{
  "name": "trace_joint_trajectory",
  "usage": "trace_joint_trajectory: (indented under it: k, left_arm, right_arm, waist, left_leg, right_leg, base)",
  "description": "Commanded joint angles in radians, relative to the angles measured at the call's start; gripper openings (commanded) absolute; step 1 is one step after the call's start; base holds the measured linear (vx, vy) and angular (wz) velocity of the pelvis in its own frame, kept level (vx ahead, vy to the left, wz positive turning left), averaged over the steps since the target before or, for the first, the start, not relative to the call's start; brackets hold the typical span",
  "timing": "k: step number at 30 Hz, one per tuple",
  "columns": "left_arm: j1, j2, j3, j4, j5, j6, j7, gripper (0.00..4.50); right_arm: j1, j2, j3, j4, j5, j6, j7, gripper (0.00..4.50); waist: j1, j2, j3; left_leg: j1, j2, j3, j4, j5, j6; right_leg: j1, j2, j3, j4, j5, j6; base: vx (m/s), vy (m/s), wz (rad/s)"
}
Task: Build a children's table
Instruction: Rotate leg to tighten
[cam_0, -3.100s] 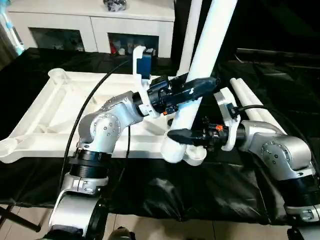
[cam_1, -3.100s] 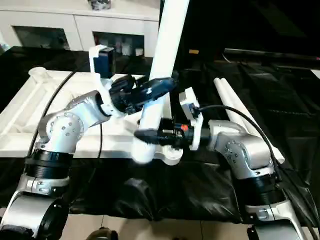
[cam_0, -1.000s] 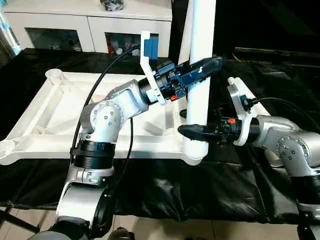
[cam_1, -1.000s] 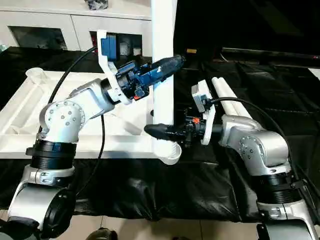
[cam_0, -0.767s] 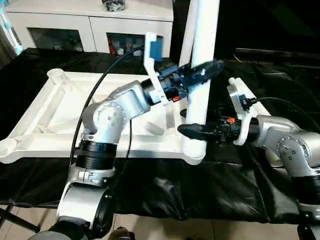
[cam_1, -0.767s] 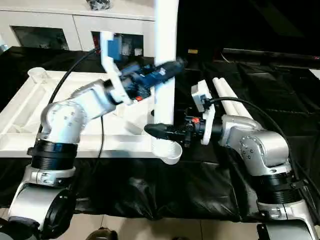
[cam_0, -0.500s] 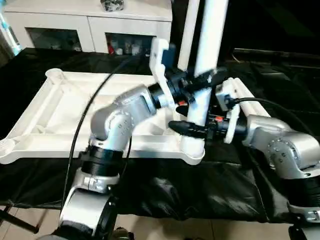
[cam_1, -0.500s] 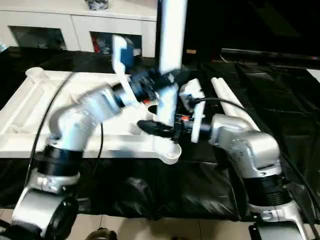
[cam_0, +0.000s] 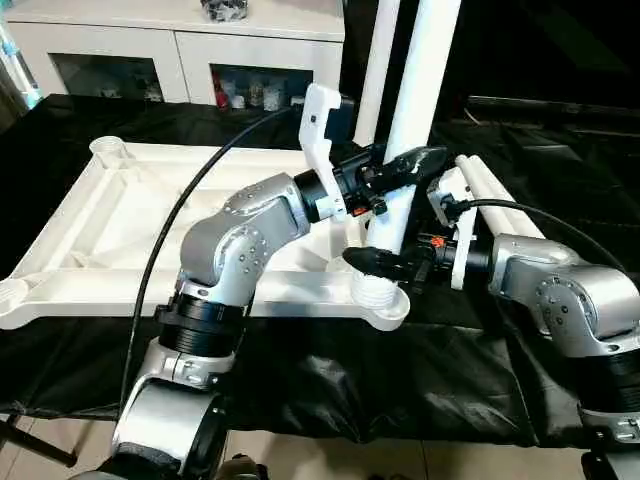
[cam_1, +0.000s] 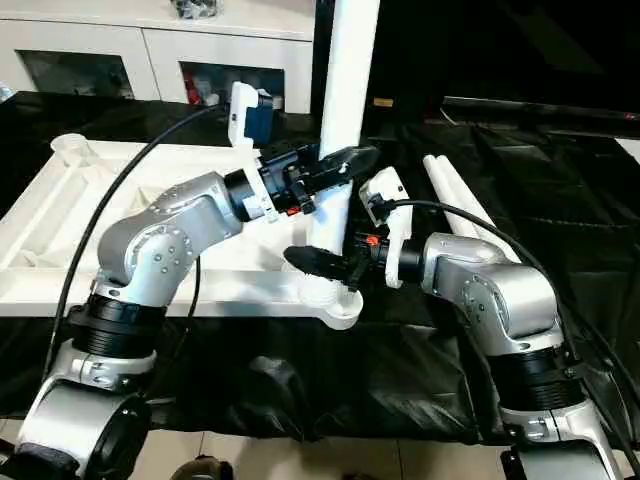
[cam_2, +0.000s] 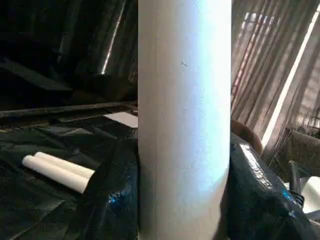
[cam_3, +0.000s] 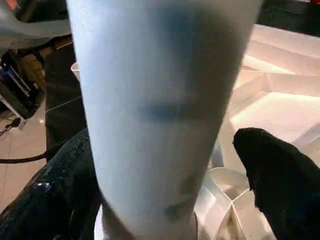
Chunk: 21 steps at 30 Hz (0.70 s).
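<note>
The children's table lies upside down, its white ribbed top (cam_0: 110, 225) on black cloth. One white leg (cam_0: 425, 90) stands nearly upright in the near right corner socket (cam_0: 388, 306), leaning slightly right at the top. My left gripper (cam_0: 405, 165) is shut on this leg a little above its base, its fingers (cam_2: 112, 195) pressed against both sides. Lower down, my right gripper (cam_0: 372, 258) straddles the leg's foot, open, with one finger (cam_3: 280, 170) standing clear of the tube. A second leg (cam_0: 376, 60) rises behind the first.
Two more white legs (cam_0: 485, 190) lie side by side on the cloth to the right. A white cabinet with glass doors (cam_0: 180, 55) stands behind the table. The cloth's front edge (cam_0: 300, 420) hangs over the floor.
My right gripper's fingers have spread wider around the leg's foot. My left gripper, still holding the leg, has come a little lower and to the right, and the leg now leans slightly right.
</note>
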Motion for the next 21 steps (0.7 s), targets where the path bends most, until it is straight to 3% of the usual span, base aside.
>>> trace_joint_trajectory:
  k: [1,21]
  left_arm:
    - [-0.008,0.003,-0.009,-0.018,0.011,-0.015,-0.016,1.84]
    - [-0.008,0.009,-0.052,-0.023,0.004,0.0,-0.079,1.84]
  right_arm:
    - [-0.002,-0.008,0.0,-0.003,0.006,0.01,0.002,4.26]
    - [-0.002,-0.004,0.037,0.03,-0.004,0.003,0.053,2.72]
  waist:
    - [0.002,-0.015,-0.082]
    - [0.003,-0.009,-0.082]
  left_leg:
    - [0.026,0.016,-0.001,-0.07,-0.27,-0.022]
    - [0.028,0.017,-0.003,-0.072,-0.293,-0.03]
  right_leg:
    - [0.045,-0.034,0.033,-0.069,-0.39,-0.118]
    - [0.046,-0.034,0.033,-0.068,-0.378,-0.133]
  base:
    - [0.0,0.0,0.0]
    - [0.0,0.0,0.0]
